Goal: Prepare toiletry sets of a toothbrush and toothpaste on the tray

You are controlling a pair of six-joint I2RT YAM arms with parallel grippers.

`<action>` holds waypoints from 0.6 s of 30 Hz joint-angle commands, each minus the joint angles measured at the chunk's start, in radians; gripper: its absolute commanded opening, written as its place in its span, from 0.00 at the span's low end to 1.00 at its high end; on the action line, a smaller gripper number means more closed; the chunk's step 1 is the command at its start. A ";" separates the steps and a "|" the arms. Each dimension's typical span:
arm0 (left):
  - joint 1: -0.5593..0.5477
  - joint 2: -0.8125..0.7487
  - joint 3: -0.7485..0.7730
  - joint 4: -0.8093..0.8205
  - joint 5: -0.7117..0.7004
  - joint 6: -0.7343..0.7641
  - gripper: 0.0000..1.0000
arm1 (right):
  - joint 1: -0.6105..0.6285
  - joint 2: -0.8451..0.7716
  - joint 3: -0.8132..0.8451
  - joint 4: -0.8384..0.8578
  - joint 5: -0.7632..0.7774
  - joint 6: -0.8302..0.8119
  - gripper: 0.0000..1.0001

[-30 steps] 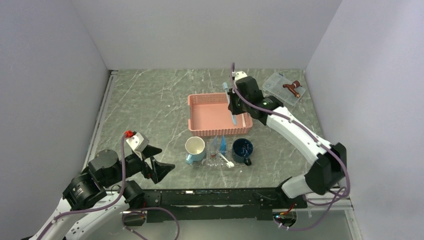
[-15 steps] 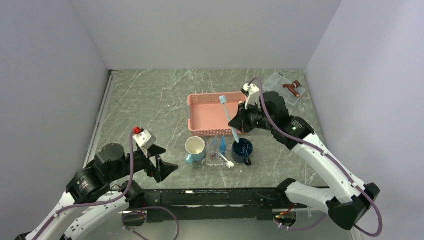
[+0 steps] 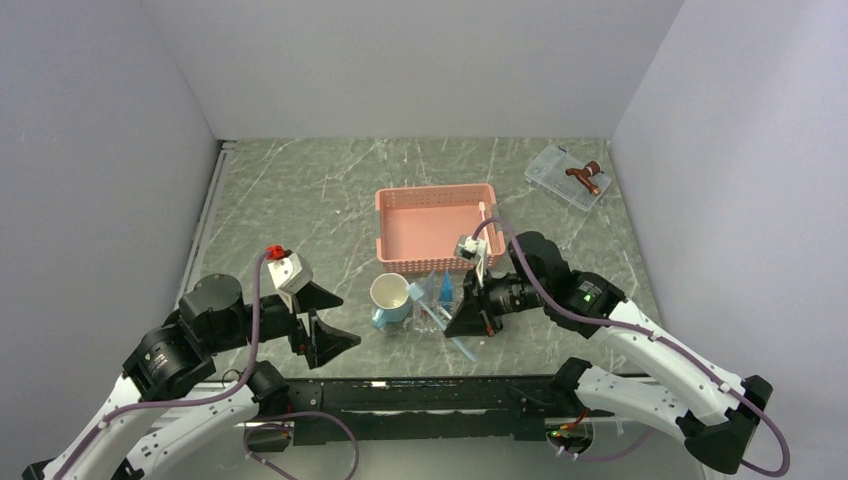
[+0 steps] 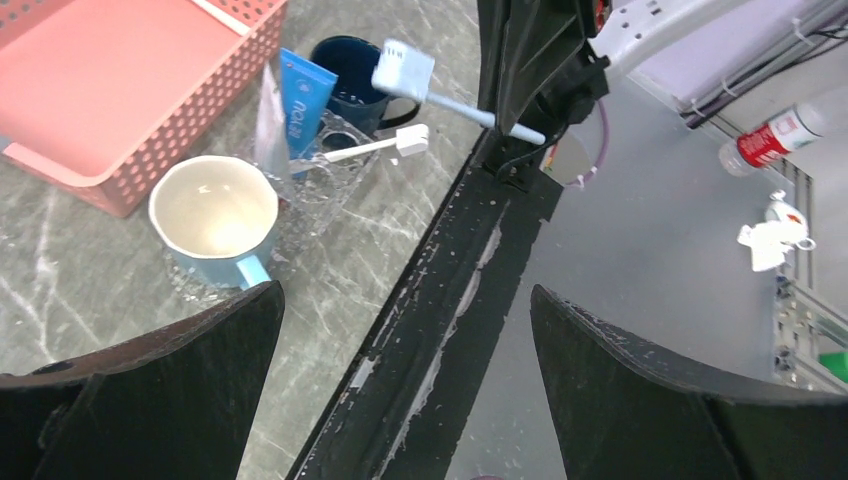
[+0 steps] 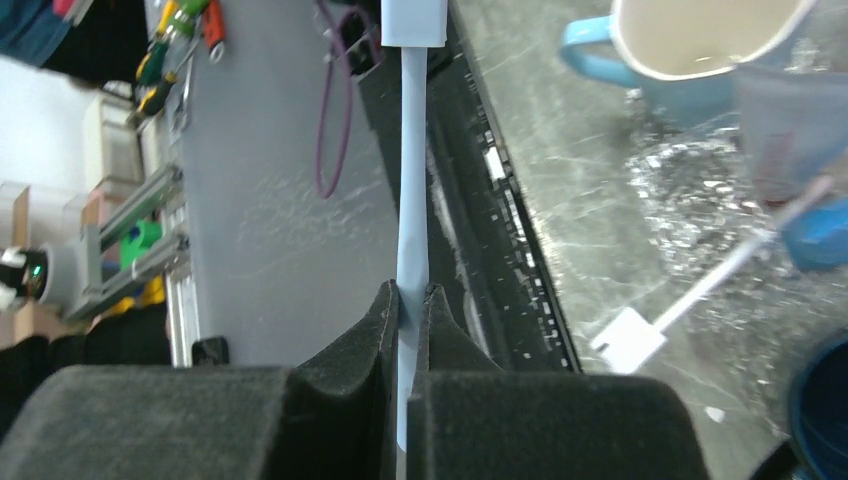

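The right gripper (image 5: 408,296) has its jaws pressed together on the handle of a pale blue toothbrush (image 5: 411,180). They pinch it partway along, and its square head sticks straight out beyond the fingertips. Just to the side of these jaws lies the clear textured tray (image 4: 325,185). On it rests a second toothbrush (image 4: 370,149), white, with its head pointing toward the table's near edge. Next to that, a little farther from the jaws, a blue toothpaste tube (image 4: 300,95) leans upright – it carries white lettering, but the letters are too small to read for certain. A greyish tube stands just beside it. A pale blue mug (image 3: 390,297) with a cream inside sits at the tray's far end from the jaws, and a dark blue mug (image 4: 346,72) stands close behind them. Beyond the tray is the pink basket (image 3: 430,228).

The left gripper (image 3: 330,322) hangs well apart from all this, jaws spread wide with nothing between them. Off the table on its side lies a bottle (image 4: 782,138) with a red label – unreadable.
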 commanded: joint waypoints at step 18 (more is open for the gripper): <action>0.003 0.062 -0.034 0.225 0.335 -0.128 0.99 | 0.290 0.110 0.020 0.223 -0.144 0.009 0.00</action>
